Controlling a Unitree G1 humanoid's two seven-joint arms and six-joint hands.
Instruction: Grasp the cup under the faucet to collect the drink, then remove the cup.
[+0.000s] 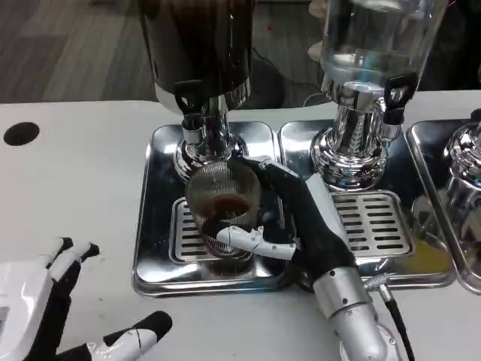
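Head view: right robot hand [289, 218] grasping cup [222, 203] under faucet [193, 120]; left robot hand [45, 320] released, fingers apart.

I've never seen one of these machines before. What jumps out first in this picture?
The robot's right hand grips a ribbed glass cup holding some dark drink, on the drip grille under the black faucet of the dark dispenser. Beside it on the right stands a clear dispenser on its own steel tray. The left hand waits open at the lower left.
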